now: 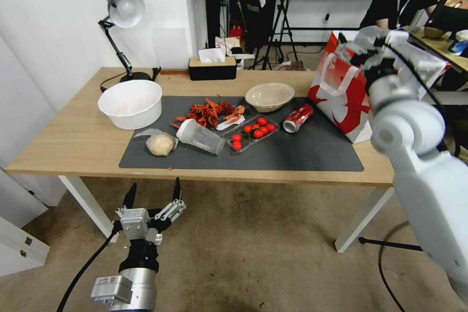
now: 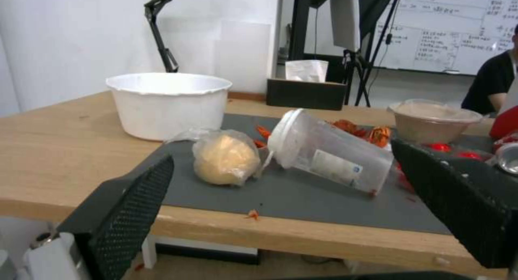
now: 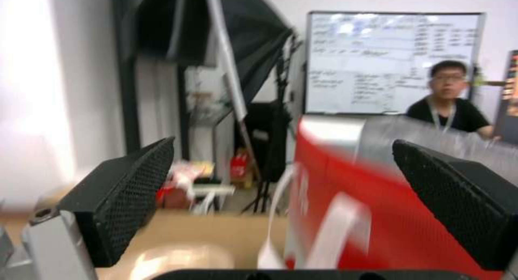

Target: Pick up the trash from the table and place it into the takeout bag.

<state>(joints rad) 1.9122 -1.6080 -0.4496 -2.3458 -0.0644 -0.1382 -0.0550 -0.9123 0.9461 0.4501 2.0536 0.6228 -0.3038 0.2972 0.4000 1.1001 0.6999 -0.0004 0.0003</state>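
Counter [image 1: 73, 141]: long, light wood top on white legs, with a dark grey mat [image 1: 312, 151] over its middle.
Takeout bag [image 1: 341, 92]: red and white, standing upright at the counter's right end, on the mat's right edge.
Right tool [image 3: 281, 207]: raised over the bag's top, fingers spread wide, holding nothing.
Left tool [image 1: 152, 196]: low in front of the counter's front edge, below the mat's left end, fingers wide apart, empty, touching nothing.
White tub [image 1: 130, 103]: on the bare wood just left of the mat, toward the back edge.
Beige bowl [image 1: 269, 96]: near the mat's back edge, left of the bag.
Clear lidded cup [image 1: 200, 137]: lying on its side near the mat's front-left part.
Bagged beige lump [image 1: 160, 144]: just left of the cup, near the mat's left edge.
Crushed red can [image 1: 298, 118]: on its side between bowl and bag.
Red leftovers [image 1: 209, 111]: heaped at the mat's back, left of the bowl.
Room: desk lamp [image 1: 122, 14] and tissue box [image 1: 212, 67] along the counter's back edge; white wall behind.
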